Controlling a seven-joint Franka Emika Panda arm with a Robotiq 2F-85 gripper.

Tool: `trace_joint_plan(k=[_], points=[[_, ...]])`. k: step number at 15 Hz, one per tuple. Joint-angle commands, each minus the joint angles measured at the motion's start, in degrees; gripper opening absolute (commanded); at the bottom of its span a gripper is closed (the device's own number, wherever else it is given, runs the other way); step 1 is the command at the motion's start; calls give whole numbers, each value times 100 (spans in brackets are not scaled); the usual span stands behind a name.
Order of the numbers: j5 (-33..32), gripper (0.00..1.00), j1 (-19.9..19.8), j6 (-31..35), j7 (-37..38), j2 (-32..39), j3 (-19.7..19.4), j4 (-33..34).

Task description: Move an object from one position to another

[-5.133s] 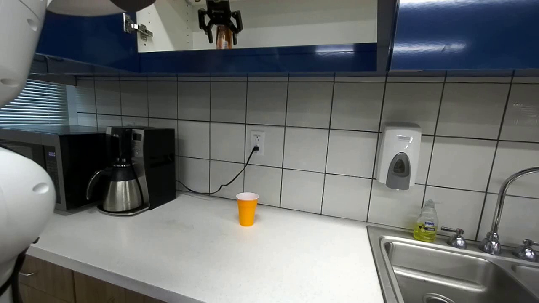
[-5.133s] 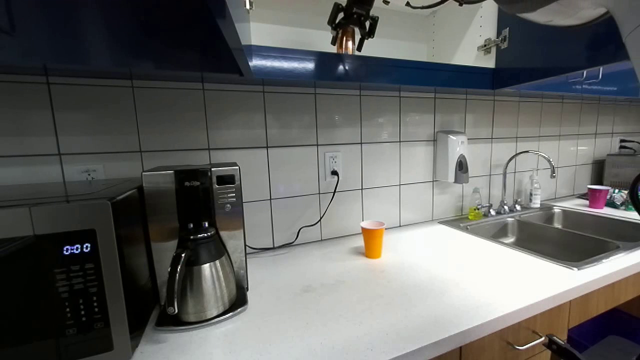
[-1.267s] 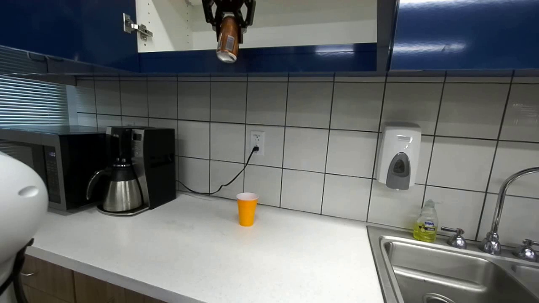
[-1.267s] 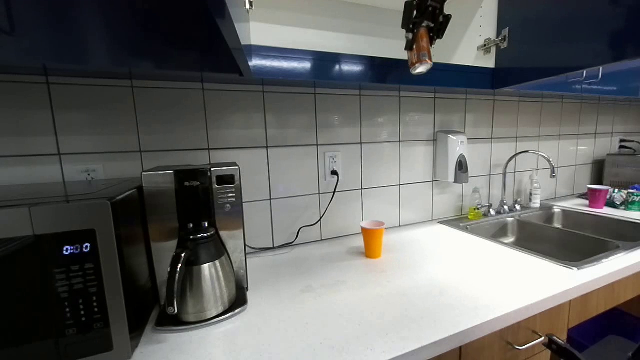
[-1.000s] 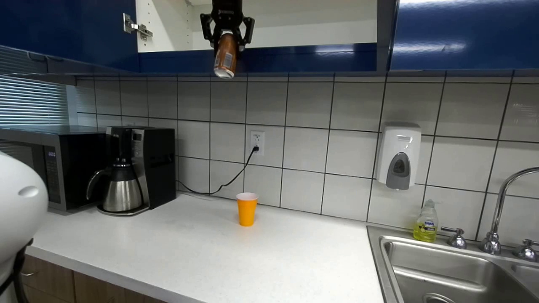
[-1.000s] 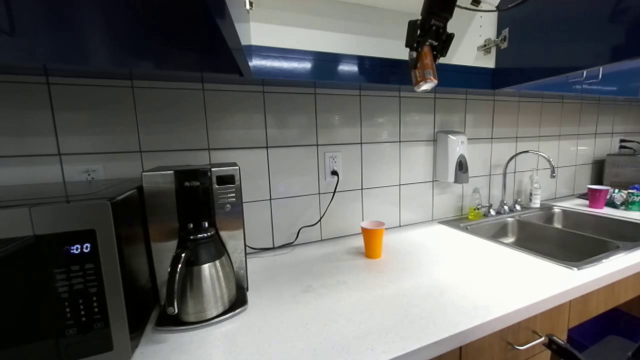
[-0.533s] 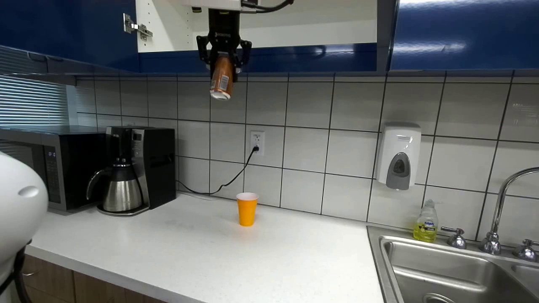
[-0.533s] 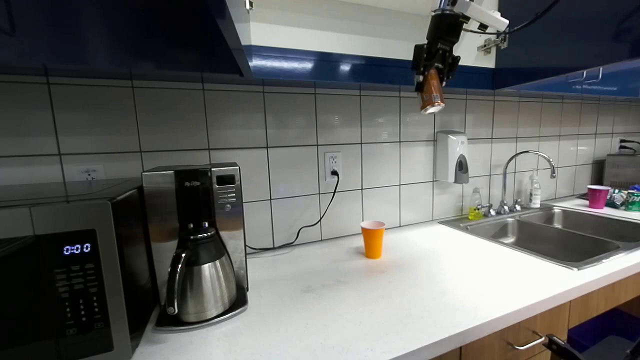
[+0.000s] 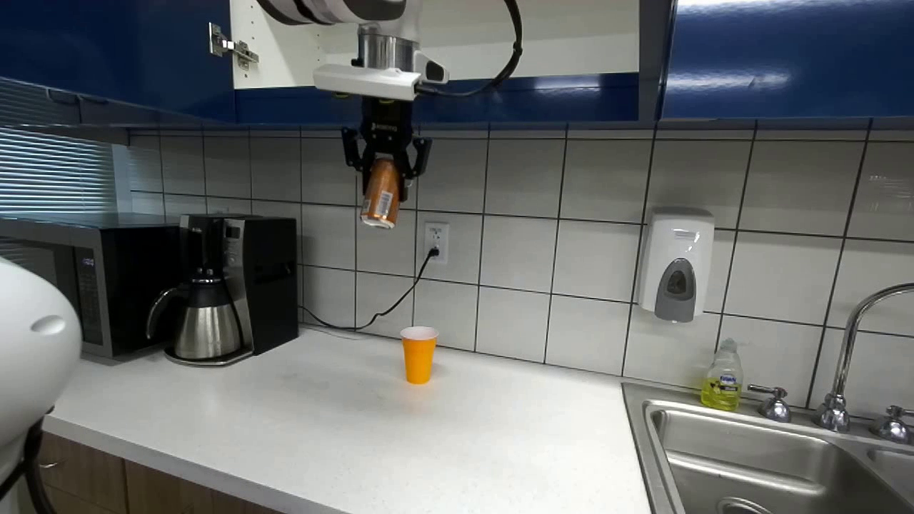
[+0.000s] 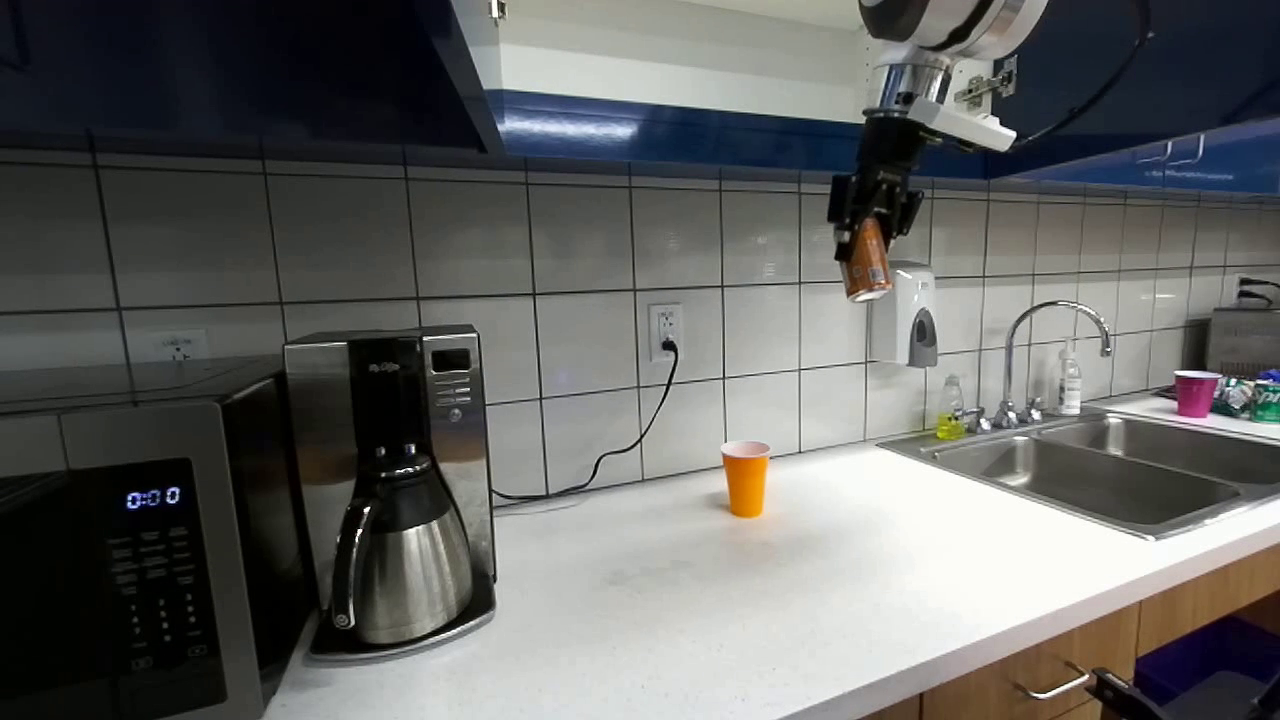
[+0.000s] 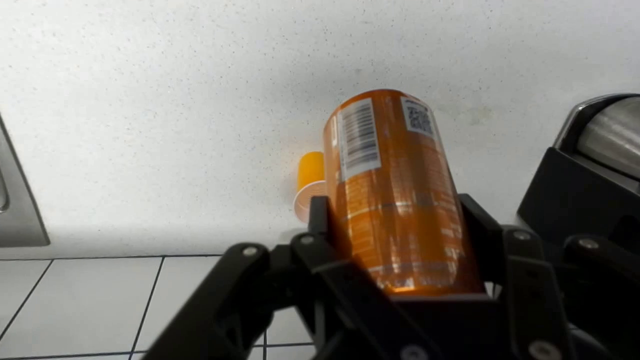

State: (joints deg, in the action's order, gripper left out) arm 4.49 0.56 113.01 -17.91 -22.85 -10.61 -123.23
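My gripper (image 9: pixel 385 190) is shut on an orange-brown can (image 9: pixel 381 203), one finger on each side of it. The can hangs in the air below the cabinet's bottom edge, slightly tilted, its base pointing down. In the wrist view the can (image 11: pixel 387 160) fills the middle, barcode showing, with the fingers (image 11: pixel 319 212) pressed against its sides. A yellow-orange cup (image 9: pixel 418 359) stands upright on the white counter (image 9: pixel 457 435), well below the can. The can partly covers this cup (image 11: pixel 310 170) in the wrist view.
The upper cabinet (image 10: pixel 690 50) is open above. A coffee maker (image 10: pixel 455 420) and a microwave (image 10: pixel 100 540) occupy one end of the counter. At the other end are the sink (image 10: pixel 1100 480), a soap dispenser (image 10: pixel 905 325) and a dish soap bottle (image 9: pixel 722 378).
Earlier the gripper was open around the can at the open cabinet. Since then it has come out and moved steadily downward with the can gripped. The cup has stayed put.
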Motion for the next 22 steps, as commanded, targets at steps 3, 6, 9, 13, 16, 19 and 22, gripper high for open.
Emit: trace_joint_plan(k=[3, 6, 9, 13, 16, 19, 22], points=[[-114, 38, -122, 718, -117, -46, 88, -632], [-140, 38, -126, 1204, -104, 63, 83, -898], [-103, 38, -119, 1760, -135, 265, 45, -1132], [14, 38, -99, 2446, -241, 725, -39, -1357], [146, 38, -88, 2891, -424, 1129, -112, -1467], [324, 38, -108, 3300, -633, 1581, -157, -1503], [573, 38, -170, 3607, -856, 1996, -144, -1514]])
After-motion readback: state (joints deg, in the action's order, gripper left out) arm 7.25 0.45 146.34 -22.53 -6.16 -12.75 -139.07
